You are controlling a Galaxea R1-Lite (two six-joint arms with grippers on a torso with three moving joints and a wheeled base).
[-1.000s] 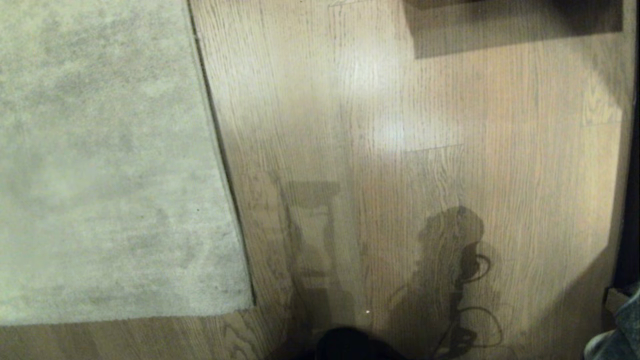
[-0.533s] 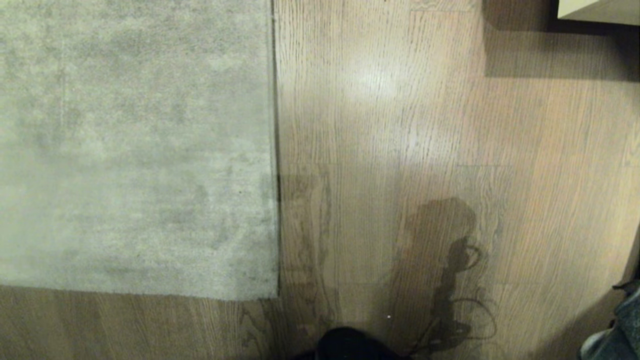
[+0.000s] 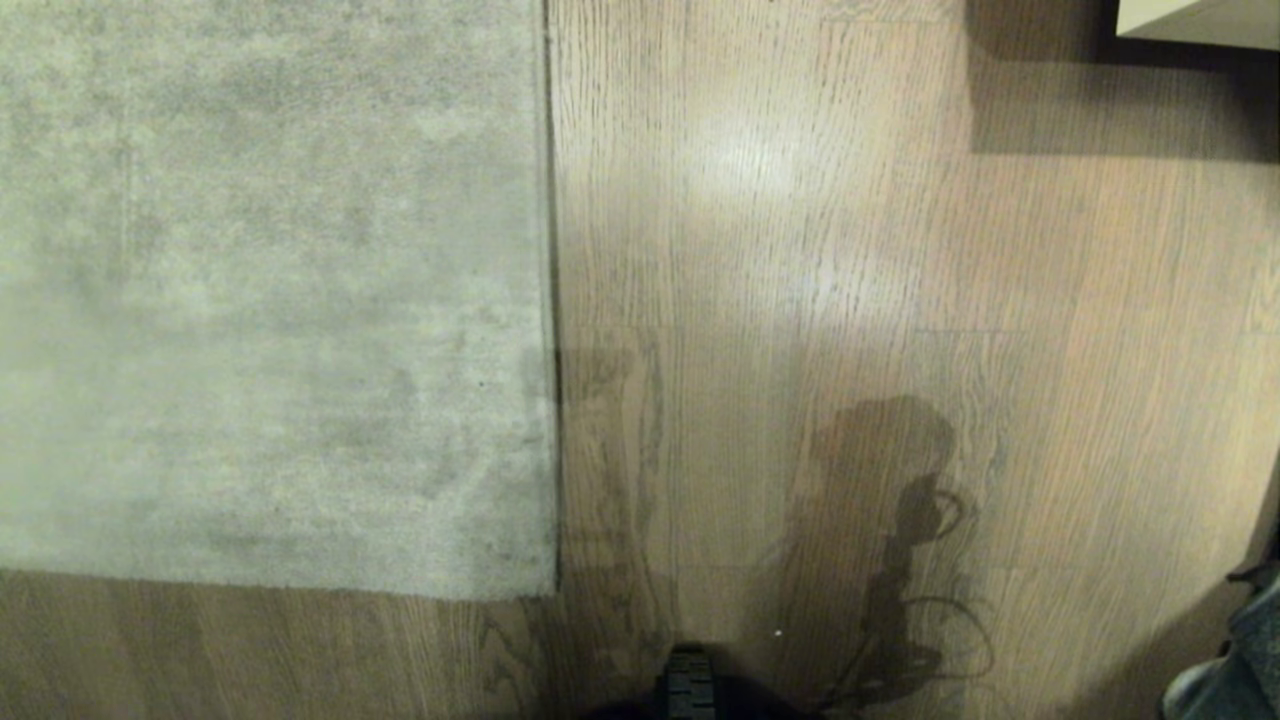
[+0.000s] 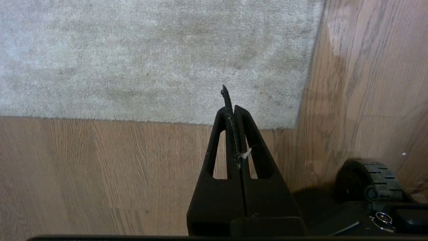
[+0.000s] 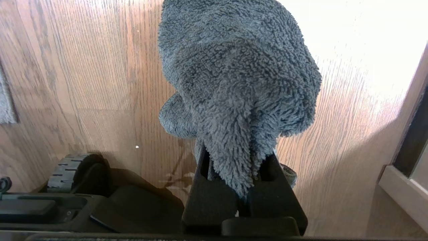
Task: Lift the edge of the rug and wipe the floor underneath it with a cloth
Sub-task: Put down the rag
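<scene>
The rug edge (image 3: 549,300) lay flat on the floor (image 3: 800,300), untouched. The left gripper (image 4: 231,100) hung clenched and empty near the rug's corner; it would need to open and slide 1 finger under. The right gripper (image 5: 239,174) clamped the cloth (image 5: 237,77) above bare planks.

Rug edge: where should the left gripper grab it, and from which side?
Take the rug edge near its corner, coming in low from the bare floor. The rug lies flat, and the corner likely peels up easiest. The left gripper is shut and must open first; the right gripper is shut on the cloth.
</scene>
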